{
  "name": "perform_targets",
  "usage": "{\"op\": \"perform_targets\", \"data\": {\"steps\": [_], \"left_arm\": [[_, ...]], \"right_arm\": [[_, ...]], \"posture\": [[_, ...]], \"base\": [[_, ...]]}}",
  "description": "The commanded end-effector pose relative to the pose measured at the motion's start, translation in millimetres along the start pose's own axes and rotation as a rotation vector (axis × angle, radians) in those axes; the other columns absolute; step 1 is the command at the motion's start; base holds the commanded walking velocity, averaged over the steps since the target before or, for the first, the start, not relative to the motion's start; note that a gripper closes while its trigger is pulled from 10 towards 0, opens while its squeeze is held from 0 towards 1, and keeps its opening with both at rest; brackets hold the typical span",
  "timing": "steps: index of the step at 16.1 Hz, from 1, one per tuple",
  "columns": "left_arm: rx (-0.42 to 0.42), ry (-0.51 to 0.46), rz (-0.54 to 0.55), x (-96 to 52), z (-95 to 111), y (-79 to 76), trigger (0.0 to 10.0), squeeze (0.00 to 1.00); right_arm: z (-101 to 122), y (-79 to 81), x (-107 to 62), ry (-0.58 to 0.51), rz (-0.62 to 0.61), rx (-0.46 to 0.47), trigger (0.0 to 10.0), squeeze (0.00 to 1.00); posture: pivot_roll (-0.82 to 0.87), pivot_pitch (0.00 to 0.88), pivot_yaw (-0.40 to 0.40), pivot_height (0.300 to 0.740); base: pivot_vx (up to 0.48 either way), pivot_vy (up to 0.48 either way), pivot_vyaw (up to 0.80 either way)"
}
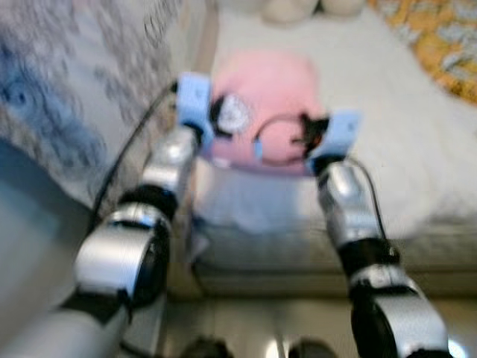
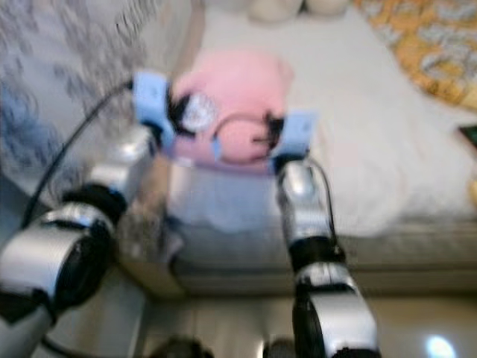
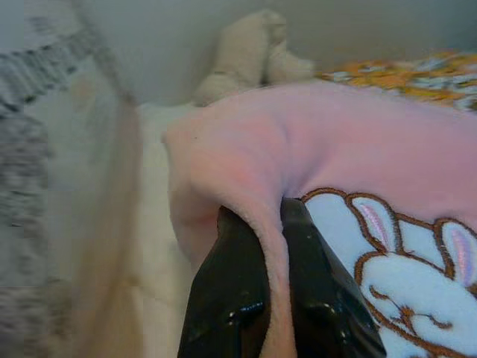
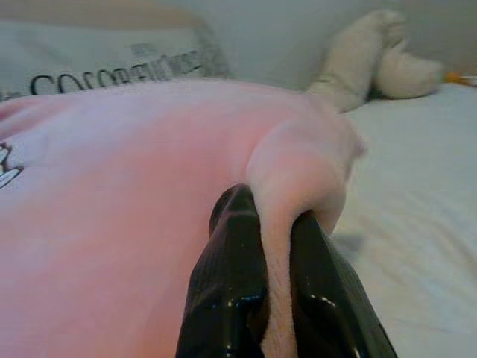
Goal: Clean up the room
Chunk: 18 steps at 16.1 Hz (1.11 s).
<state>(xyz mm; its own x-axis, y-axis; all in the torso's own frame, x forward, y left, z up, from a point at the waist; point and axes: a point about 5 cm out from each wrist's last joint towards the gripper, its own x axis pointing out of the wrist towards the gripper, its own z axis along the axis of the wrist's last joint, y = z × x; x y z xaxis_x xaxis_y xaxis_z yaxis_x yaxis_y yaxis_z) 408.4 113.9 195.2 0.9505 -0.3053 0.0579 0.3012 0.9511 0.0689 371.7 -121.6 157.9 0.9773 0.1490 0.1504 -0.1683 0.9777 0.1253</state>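
Both end effectors: left end effector (image 3: 277, 298) and right end effector (image 4: 277, 298) each clamp an edge of the soft pink fleece blanket (image 1: 264, 97).
Blanket span: left to right between them, above the white bed (image 1: 387, 112).

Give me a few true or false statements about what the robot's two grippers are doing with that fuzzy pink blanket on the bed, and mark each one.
1. The left gripper pinches a fold of the fuzzy pink blanket between its fingers. True.
2. The right gripper hangs open above the blanket. False: it is shut on a fold of the pink fabric.
3. The blanket bears a white rabbit design outlined in brown. True.
4. The blanket lies on the floor. False: it rests on the white bed cover.
5. A beige plush toy lies on the bed beyond the blanket. True.
6. An orange patterned quilt covers the blanket. False: it lies apart, at the robot's far right.
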Motion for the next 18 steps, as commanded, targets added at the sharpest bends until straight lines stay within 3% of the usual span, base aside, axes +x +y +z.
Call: {"op": "perform_targets", "data": {"steps": [1, 6, 7, 8, 12, 14, 15, 16, 17, 18], "left_arm": [[-0.002, -0.029, 0.03, 2.2, 9.6, 3.8, 10.0, 0.0], [-0.016, -0.003, 0.084, 2.0, 7.8, 8.7, 10.0, 0.0], [-0.028, -0.001, 0.094, 1.9, 7.5, 9.8, 10.0, 0.0], [-0.026, 0.009, 0.117, 0.9, 5.3, 12.1, 10.0, 0.0], [-0.04, 0.039, 0.153, -0.4, -2.0, 11.6, 10.0, 0.0], [0.008, 0.083, 0.293, -3.3, -7.0, 20.9, 10.0, 0.0], [-0.013, 0.133, 0.404, -8.1, -14.5, 31.1, 10.0, 0.0], [0.018, 0.146, 0.44, -11.2, -18.6, 35.1, 10.0, 0.0], [0.135, 0.132, 0.474, -14.2, -19.2, 38.8, 10.0, 0.0], [0.179, 0.128, 0.491, -15.9, -20.1, 40.8, 10.0, 0.0]], "right_arm": [[7.7, -9.5, 1.8, -0.02, -0.027, -0.01, 10.0, 0.0], [3.2, -7.8, 1.0, 0.006, -0.011, -0.014, 10.0, 0.0], [1.2, -8.1, 1.4, 0.026, -0.006, -0.029, 10.0, 0.0], [-1.2, -13.1, 3.5, 0.061, -0.033, -0.125, 10.0, 0.0], [5.3, -17.9, 12.8, 0.09, 0.008, -0.124, 10.0, 0.0], [2.7, -17.0, 18.5, 0.148, 0.049, -0.174, 10.0, 0.0], [2.1, -10.7, 23.8, 0.187, 0.1, -0.238, 10.0, 0.0], [-0.9, -2.4, 26.1, 0.219, 0.16, -0.284, 10.0, 0.0], [-13.1, 7.4, 22.2, 0.262, 0.225, -0.303, 10.0, 0.0], [-20.4, 9.9, 18.9, 0.288, 0.243, -0.31, 10.0, 0.0]], "posture": [[-0.23, 0.0, 0.099, 0.714], [-0.23, 0.0, 0.099, 0.714], [-0.23, 0.0, 0.099, 0.714], [-0.23, 0.0, 0.099, 0.714], [-0.22, 0.0, 0.09, 0.714], [-0.21, 0.0, 0.089, 0.714], [-0.2, 0.0, 0.086, 0.714], [-0.2, 0.0, 0.079, 0.714], [-0.18, 0.0, 0.07, 0.714], [-0.17, 0.006, 0.067, 0.714]], "base": [[0.472, 0.0, 0.0], [0.47, 0.0, 0.0], [0.461, 0.0, 0.0], [0.461, 0.0, 0.0], [0.461, 0.0, 0.0], [0.458, 0.0, 0.0], [0.0, 0.0, 0.0], [0.0, 0.0, 0.0], [0.0, 0.0, 0.0], [0.0, 0.0, 0.0]]}}
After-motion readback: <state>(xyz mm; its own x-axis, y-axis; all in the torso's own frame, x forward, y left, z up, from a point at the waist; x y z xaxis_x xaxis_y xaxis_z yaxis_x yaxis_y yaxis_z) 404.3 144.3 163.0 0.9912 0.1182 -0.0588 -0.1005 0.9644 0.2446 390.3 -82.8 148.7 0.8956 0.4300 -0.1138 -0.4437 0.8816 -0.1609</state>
